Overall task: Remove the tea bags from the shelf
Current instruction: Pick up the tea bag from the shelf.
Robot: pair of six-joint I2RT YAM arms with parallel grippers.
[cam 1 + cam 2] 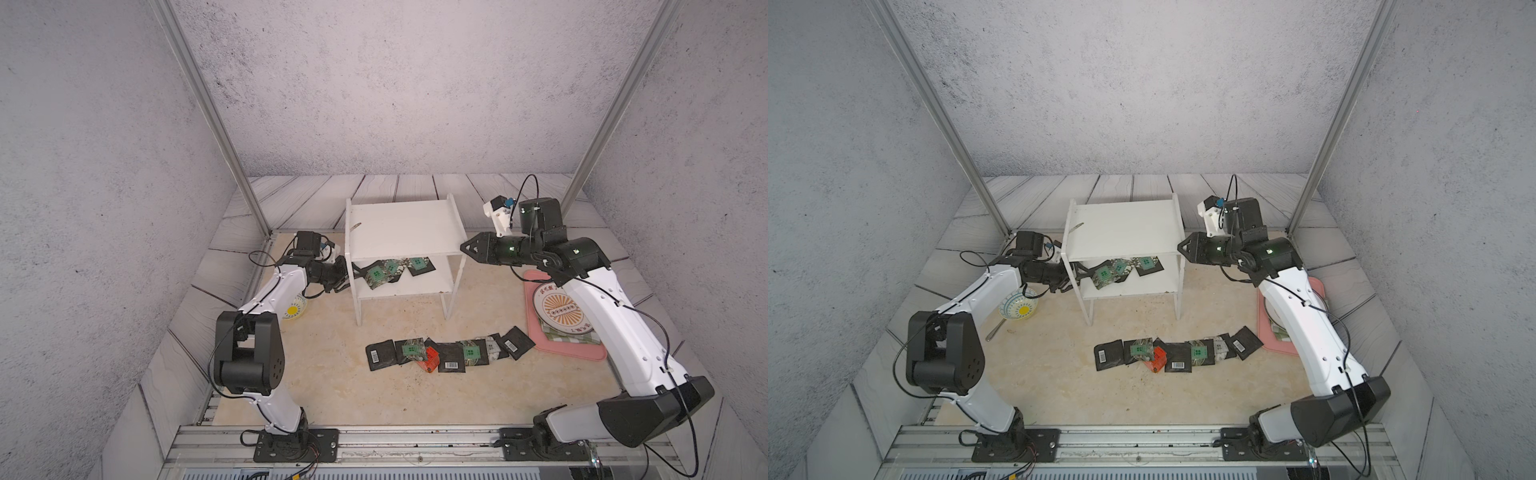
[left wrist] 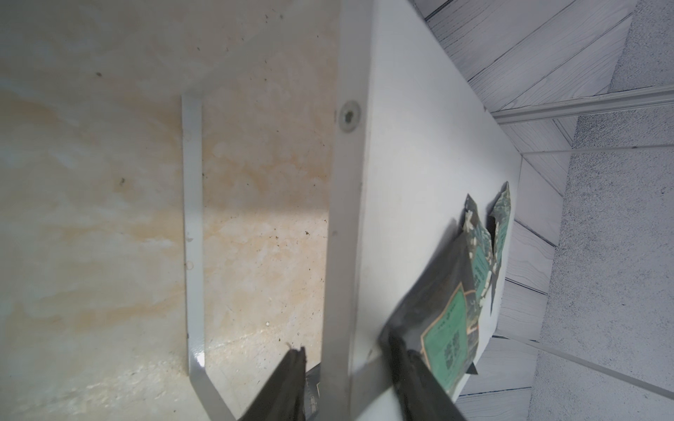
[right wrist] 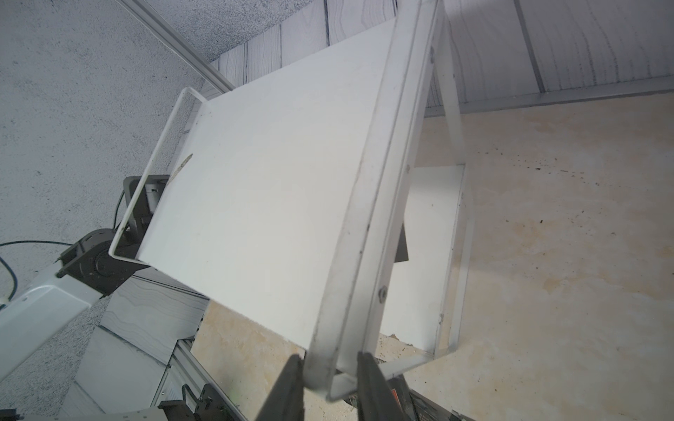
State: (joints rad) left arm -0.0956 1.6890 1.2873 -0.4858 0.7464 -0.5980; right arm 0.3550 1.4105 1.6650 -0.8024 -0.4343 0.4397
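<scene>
Shelf (image 1: 399, 228), three tea bags (image 1: 392, 269) aboard, right gripper (image 3: 330, 359) pinching it, left gripper (image 2: 346, 351) state unclear

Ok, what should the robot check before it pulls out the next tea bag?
1. Is the shelf steady: ok, the right pincer is closed on its top side rail.
2. Is the left pincer at a bag: ok, one finger touches the nearest tea bag on the lower board.
3. Is only the bag between its fingers: not ok, the board's edge sits there too.
4. Is the bag gripped firmly: cannot tell.
5. Is the shelf emptied: not ok, three bags lie on the lower board.
</scene>
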